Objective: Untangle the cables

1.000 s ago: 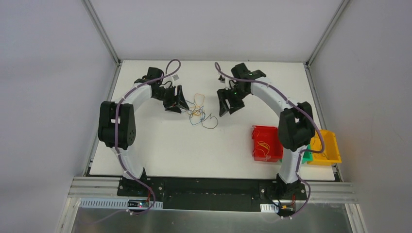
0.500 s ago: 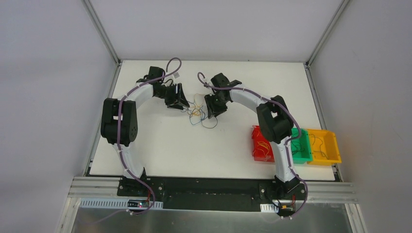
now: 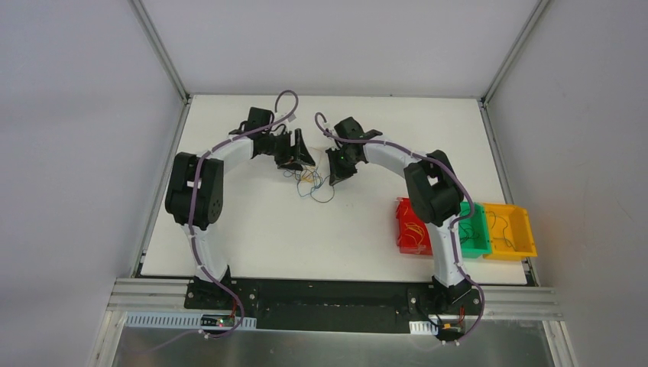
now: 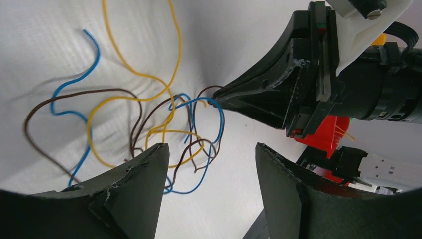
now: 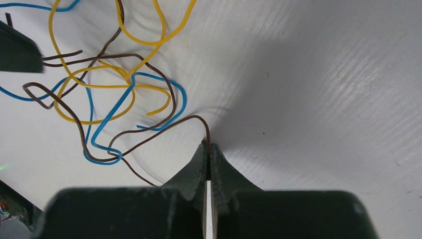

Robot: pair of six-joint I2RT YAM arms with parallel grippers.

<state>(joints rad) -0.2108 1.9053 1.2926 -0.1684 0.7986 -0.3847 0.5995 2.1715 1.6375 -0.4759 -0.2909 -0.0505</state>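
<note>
The cables (image 3: 309, 182) lie as a loose tangle of yellow, blue and dark brown wires at the table's middle back. My right gripper (image 5: 208, 145) is shut on one dark brown cable (image 5: 149, 133) at the tangle's right edge, the wire rising out of its tips. In the top view that gripper (image 3: 334, 174) sits just right of the tangle. My left gripper (image 4: 211, 147) is open, hovering above the tangle's near side with nothing between its fingers; a blue cable (image 4: 220, 117) and a yellow cable (image 4: 88, 129) loop just beyond its tips. From above, the left gripper (image 3: 303, 154) is at the tangle's upper left.
Red bin (image 3: 413, 229), green bin (image 3: 475, 233) and yellow bin (image 3: 510, 231) stand in a row at the right front, holding a few wires; the right arm partly covers the red one. The two grippers are close together over the tangle.
The right gripper swung left to the tangle and shut on the brown cable. The left gripper moved right, closer to the tangle, staying open.
</note>
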